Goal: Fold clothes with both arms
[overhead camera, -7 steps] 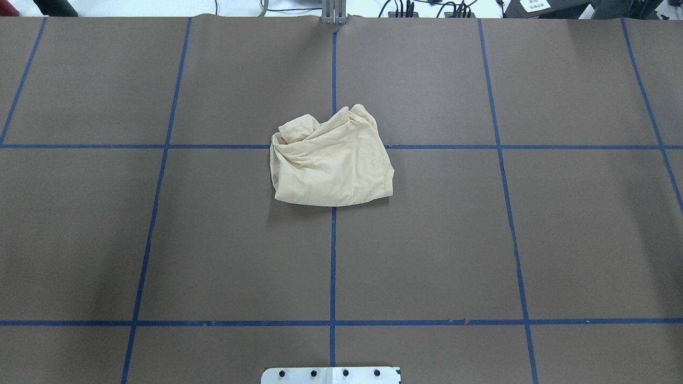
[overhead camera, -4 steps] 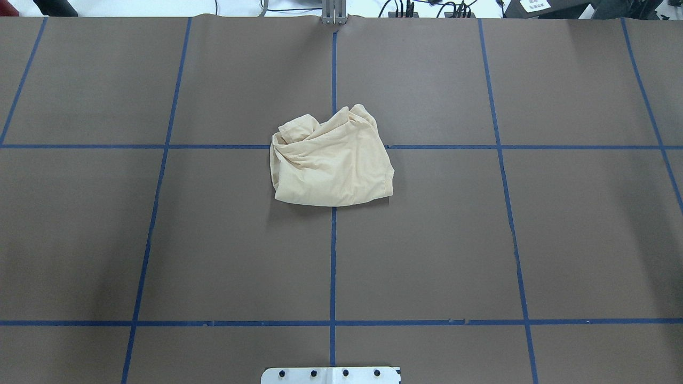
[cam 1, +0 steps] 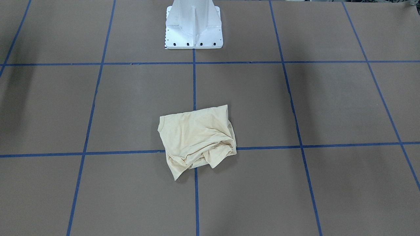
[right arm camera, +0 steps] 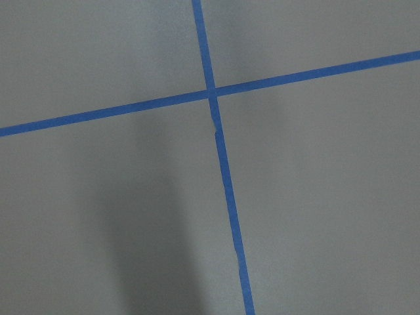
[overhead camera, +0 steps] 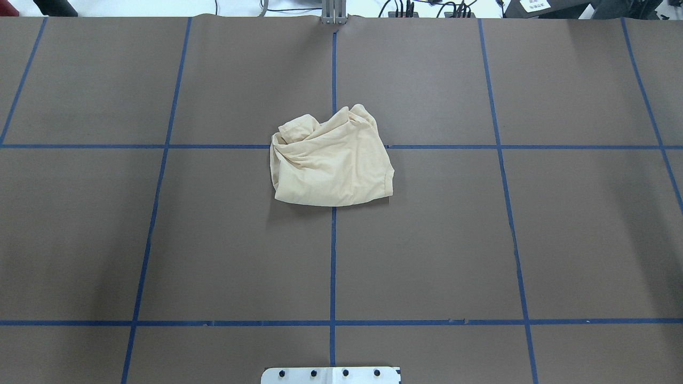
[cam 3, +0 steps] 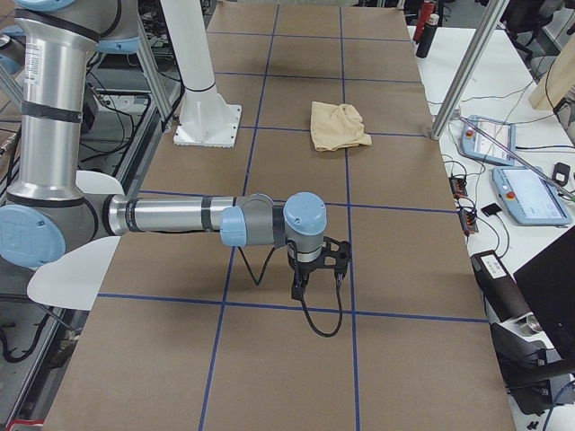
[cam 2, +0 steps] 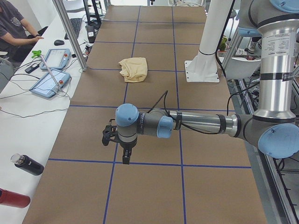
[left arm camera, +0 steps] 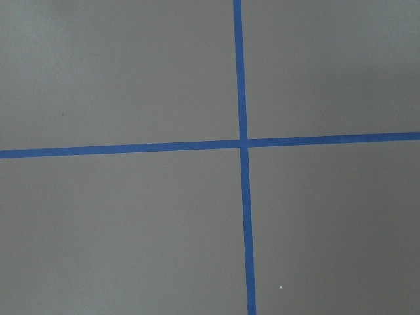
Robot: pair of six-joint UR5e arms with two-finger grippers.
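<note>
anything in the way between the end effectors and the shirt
Nothing visible does. The shirt lies crumpled mid-table. The left end effector and right end effector hang over the table toward its opposite ends. Only bare brown surface and flat blue tape lines lie between them and the shirt.

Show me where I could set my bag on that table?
Bare squares flank the shirt on both sides, and another stretch lies between it and the white pedestal base. Avoid both ends of the table: the left gripper and right gripper hang over them.
</note>
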